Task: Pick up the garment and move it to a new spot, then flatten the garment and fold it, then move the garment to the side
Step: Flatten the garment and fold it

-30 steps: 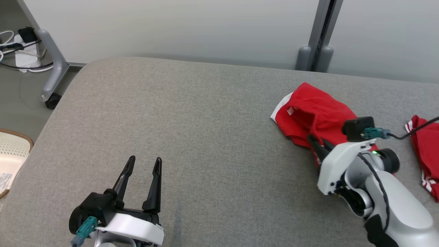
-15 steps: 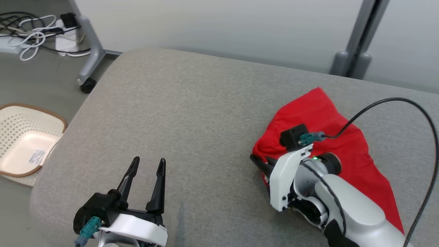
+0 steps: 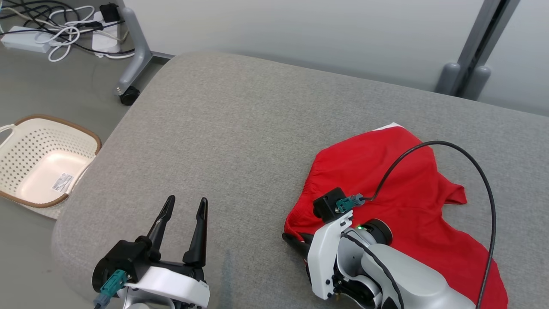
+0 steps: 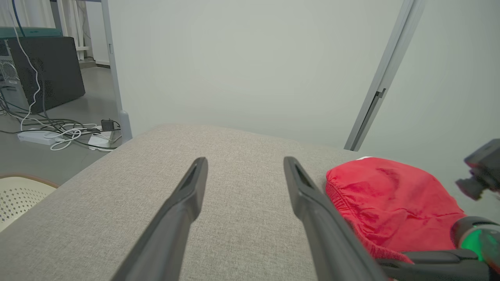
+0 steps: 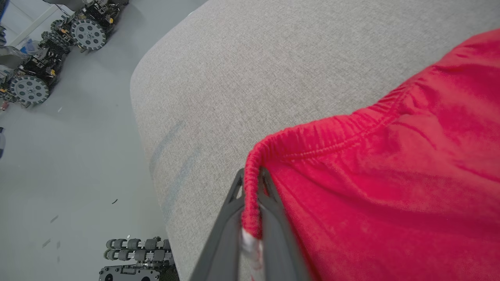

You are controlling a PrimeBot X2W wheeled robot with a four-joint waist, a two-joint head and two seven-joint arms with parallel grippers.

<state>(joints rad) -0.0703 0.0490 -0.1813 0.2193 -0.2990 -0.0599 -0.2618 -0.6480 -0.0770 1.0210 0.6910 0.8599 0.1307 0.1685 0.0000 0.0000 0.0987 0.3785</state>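
The right gripper (image 5: 253, 183), clamped on the elastic waistband corner of the red garment (image 3: 403, 193), holds that edge low over the near right part of the grey padded surface (image 3: 240, 128), where the rest of the cloth lies rumpled. The left gripper (image 3: 187, 201) hovers empty, fingers parted, near the front edge and apart from the cloth. The job appears to be in its first step, the move to a new spot, with flattening, folding and setting aside not yet done.
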